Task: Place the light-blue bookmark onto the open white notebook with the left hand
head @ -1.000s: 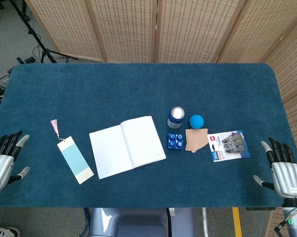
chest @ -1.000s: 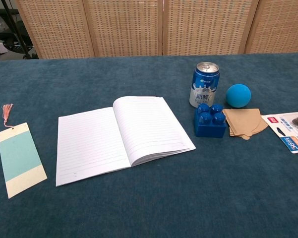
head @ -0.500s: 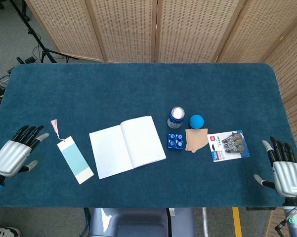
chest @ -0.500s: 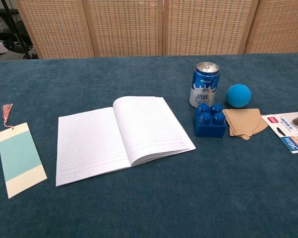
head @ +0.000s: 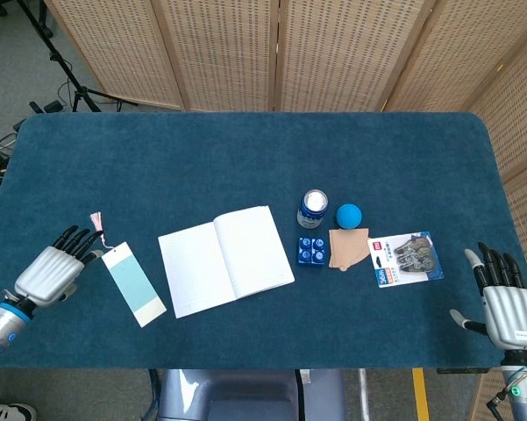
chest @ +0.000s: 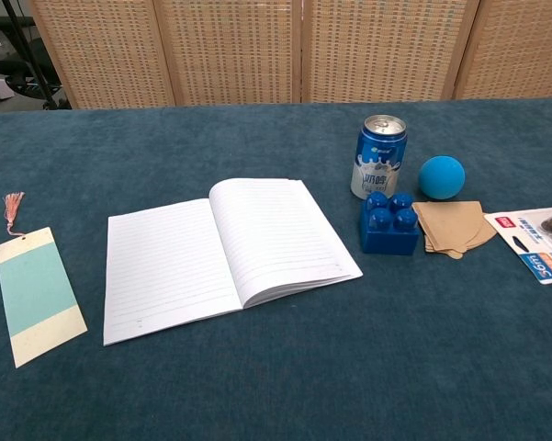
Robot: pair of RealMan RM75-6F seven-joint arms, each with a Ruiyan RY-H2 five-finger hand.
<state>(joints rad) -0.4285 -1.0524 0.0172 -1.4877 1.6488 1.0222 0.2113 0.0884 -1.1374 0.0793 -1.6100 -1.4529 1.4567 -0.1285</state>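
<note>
Left hand (head: 53, 268), fingers spread and empty, hovers just beside the flat bookmark (head: 133, 285), lined up for a pickup; the notebook (head: 224, 260) lies open nearby.

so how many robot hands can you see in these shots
2. The left robot hand hovers by the bookmark near the table's left edge; the right robot hand sits at the table's right front corner.

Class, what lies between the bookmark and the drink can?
The open white notebook lies between the light-blue bookmark and the drink can, seen in both views.
</note>
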